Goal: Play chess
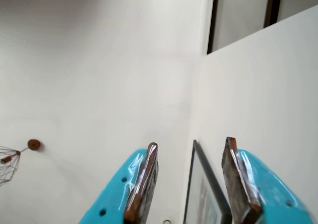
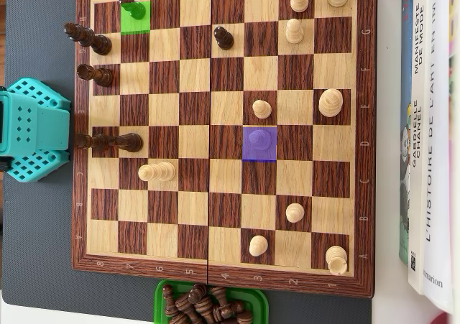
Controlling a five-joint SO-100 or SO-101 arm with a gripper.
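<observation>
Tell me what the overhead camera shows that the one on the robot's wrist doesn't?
Only the overhead view shows the chessboard with its light and dark pieces, a green square, a purple square, the green tray of captured dark pieces, the books and the teal arm base. Only the wrist view shows the gripper, open and empty, pointing at bare walls. They share nothing I can identify.

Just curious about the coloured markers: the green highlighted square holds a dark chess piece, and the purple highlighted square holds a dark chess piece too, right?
Not quite. In the overhead view the green highlighted square holds a dark chess piece, but the piece on the purple highlighted square is a pale wooden one, tinted by the overlay.
</observation>
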